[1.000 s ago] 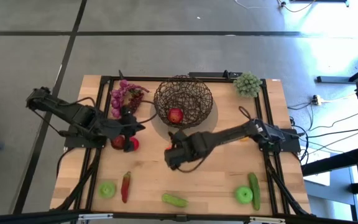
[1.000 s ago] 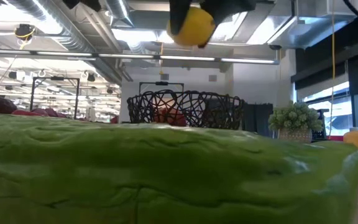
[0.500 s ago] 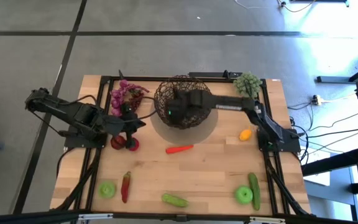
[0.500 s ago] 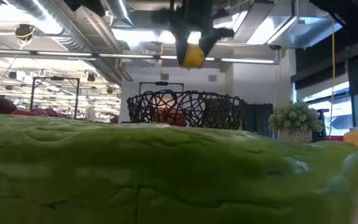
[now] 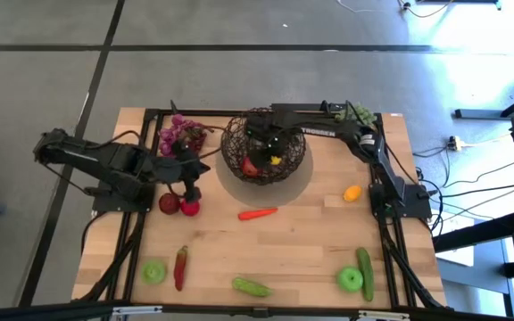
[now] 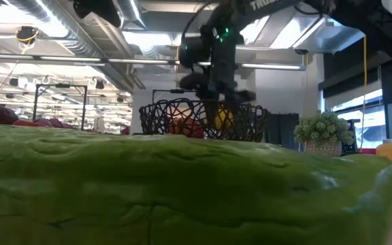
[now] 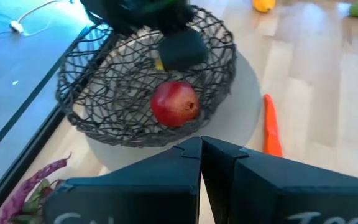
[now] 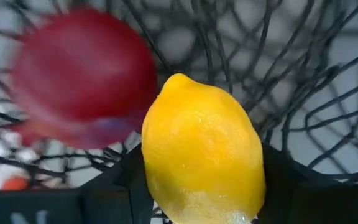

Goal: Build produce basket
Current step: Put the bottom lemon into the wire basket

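Note:
The dark woven wire basket (image 5: 264, 144) stands at the table's far middle, with a red apple (image 5: 251, 166) lying on its bottom. My right gripper (image 5: 272, 152) reaches down into it, shut on the yellow lemon (image 8: 197, 143). The lemon also shows inside the basket wall in the low view (image 6: 222, 117). My left gripper (image 5: 188, 172) is shut and hovers left of the basket, just beyond two red apples (image 5: 178, 205) on the table. Purple grapes (image 5: 181, 135) lie at the far left. My right gripper pinches the lemon by its two long sides (image 8: 151, 155) between the fingers (image 8: 107, 193). It comes from above, pointing down. The lemon hangs inside the basket beside the red apple (image 8: 82, 78). Whether it touches the basket's bottom cannot be told.
A carrot (image 5: 257, 213) lies near the basket and a small orange fruit (image 5: 352, 192) to its right. Along the near edge are a chilli (image 5: 180, 266), green apples (image 5: 154, 271) (image 5: 350, 279) and cucumbers (image 5: 250, 286) (image 5: 365, 265). A pale green cluster (image 5: 357, 114) sits at the far right.
My right gripper has carried the lemon from the table's middle toward the far edge, over the basket, then down into it, staying shut on it. The carrot it covered now shows. My left gripper has drawn back slightly toward the far edge, off the red apples.

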Controlling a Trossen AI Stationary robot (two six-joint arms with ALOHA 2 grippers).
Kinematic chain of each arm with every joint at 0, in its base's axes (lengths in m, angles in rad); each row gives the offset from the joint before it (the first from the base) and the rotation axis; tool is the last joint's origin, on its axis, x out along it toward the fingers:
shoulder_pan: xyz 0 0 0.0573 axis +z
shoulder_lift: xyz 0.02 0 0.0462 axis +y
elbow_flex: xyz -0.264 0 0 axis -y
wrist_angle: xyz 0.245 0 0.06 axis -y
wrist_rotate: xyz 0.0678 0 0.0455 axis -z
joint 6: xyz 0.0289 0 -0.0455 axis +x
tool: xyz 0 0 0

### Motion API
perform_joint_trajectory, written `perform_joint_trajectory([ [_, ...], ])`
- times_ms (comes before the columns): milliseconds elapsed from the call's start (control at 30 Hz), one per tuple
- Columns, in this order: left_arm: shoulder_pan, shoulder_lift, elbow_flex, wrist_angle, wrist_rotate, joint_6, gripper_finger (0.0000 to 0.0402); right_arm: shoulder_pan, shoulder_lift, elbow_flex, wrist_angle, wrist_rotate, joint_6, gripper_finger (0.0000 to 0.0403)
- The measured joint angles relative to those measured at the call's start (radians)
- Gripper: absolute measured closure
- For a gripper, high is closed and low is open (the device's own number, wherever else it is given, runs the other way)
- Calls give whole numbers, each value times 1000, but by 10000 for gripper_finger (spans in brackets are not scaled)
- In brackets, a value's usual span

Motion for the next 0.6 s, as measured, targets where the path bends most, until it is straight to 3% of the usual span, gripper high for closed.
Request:
perform_joint_trajectory([
  [433, 86, 0, 0, 0, 0, 5, 401, 19, 0, -201, 229, -79, 53, 212],
  [600, 98, 0, 0, 0, 0, 5, 401, 22, -2, -244, 314, -114, 51, 182],
])
